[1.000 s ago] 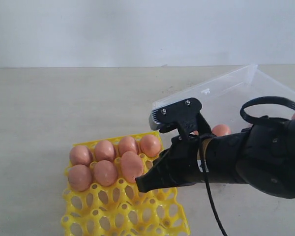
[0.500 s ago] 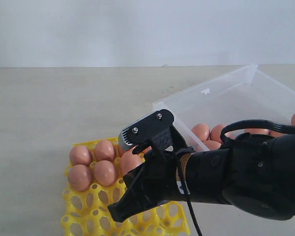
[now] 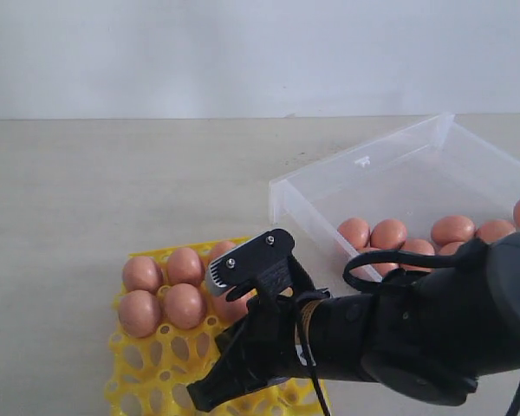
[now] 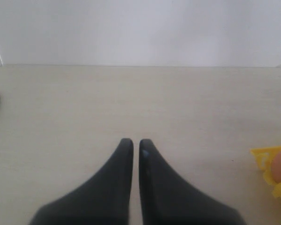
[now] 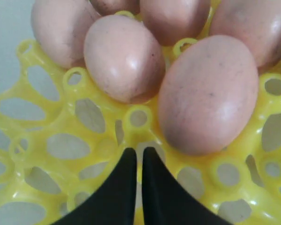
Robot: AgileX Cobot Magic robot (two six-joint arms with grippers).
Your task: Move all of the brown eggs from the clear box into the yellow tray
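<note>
the right gripper [image 5: 138, 151] is seen with its smooth black tapered fingers pressed together, nothing pinched, the tips poised over the yellow tray [image 5: 61, 147], a glossy plastic lattice of open cups and ringed pegs. matte, faintly speckled brown eggs [image 5: 208, 93] are seated in the cups just beyond the tips. more oval eggs are seen lying in the clear box [image 3: 373, 169], a low-walled square of transparent plastic near the tray. the left gripper [image 4: 132, 142] is likewise pressed together and empty, above the pale, faintly grained table [image 4: 61, 103].
</note>
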